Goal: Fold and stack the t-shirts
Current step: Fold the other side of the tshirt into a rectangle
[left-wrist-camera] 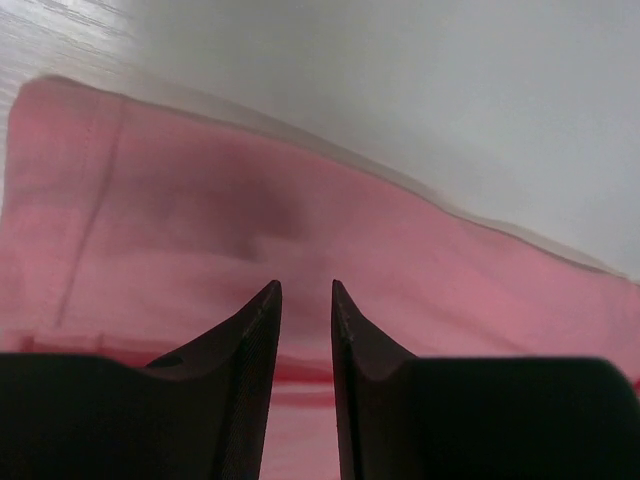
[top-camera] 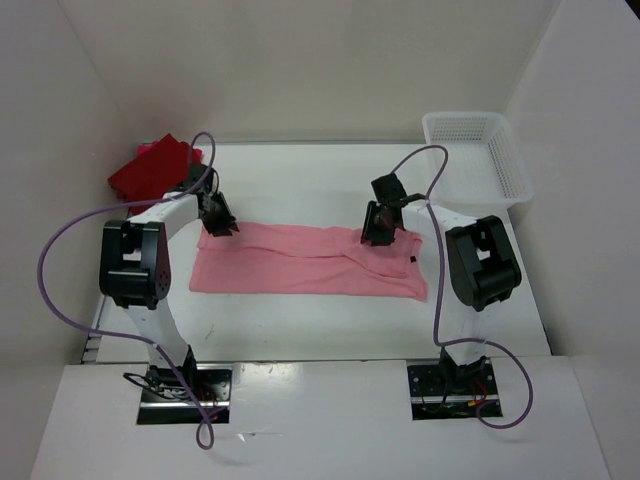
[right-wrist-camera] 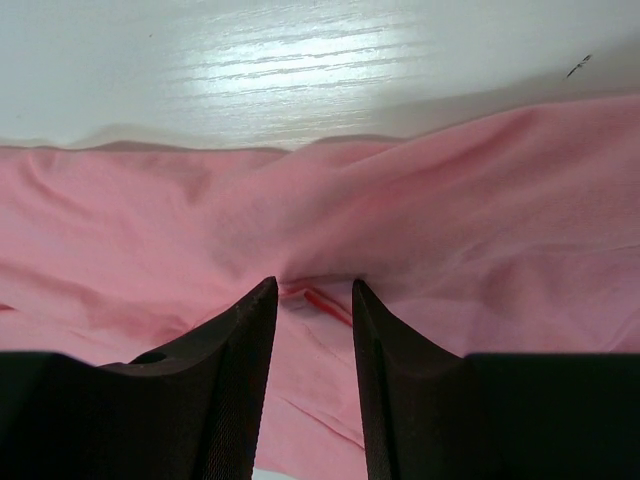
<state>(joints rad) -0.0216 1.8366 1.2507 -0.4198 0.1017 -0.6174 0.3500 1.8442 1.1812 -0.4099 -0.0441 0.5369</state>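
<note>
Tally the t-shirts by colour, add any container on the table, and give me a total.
Light pink t-shirt: 1
Dark red t-shirt: 1
White mesh basket: 1
Total: 3

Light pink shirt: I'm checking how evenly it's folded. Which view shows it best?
Top external: the whole light pink shirt shows as one long strip. Left wrist shows only one end and its edge; right wrist, only wrinkled cloth close up.
</note>
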